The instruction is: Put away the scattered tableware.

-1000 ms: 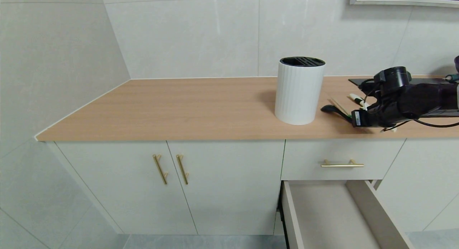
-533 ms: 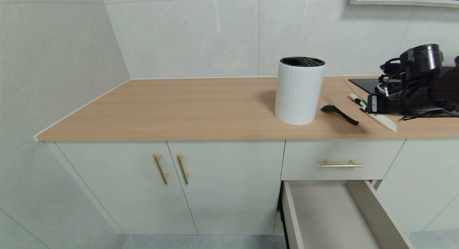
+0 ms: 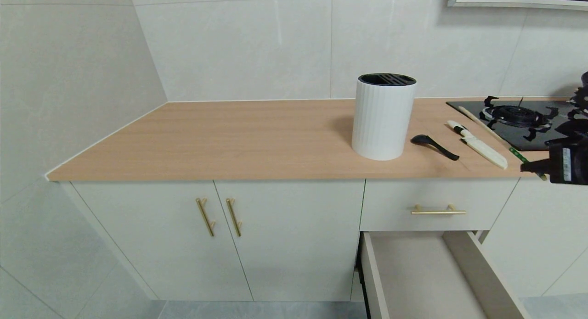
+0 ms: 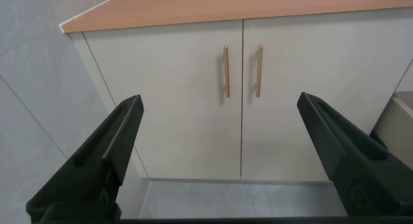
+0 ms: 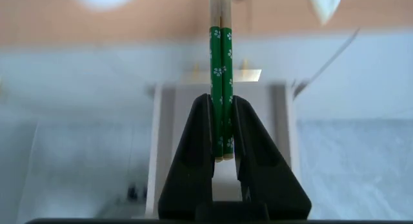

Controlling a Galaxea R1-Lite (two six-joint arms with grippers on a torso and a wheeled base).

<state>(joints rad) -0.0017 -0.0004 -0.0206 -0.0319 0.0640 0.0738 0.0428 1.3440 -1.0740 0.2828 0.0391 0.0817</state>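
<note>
Pinching chopsticks [image 5: 220, 56] btwn right gripper [image 5: 221, 106] jaws, green ends clamped.

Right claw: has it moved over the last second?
Yes. The right claw has pulled away to the right from the white holder, from beside the black spoon toward the stove, shut on the chopsticks.

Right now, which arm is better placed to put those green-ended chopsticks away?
The right, probably: the right gripper is shut on the chopsticks at the counter edge, near the open drawer. The left gripper hangs open, low before the cabinet doors.
</note>
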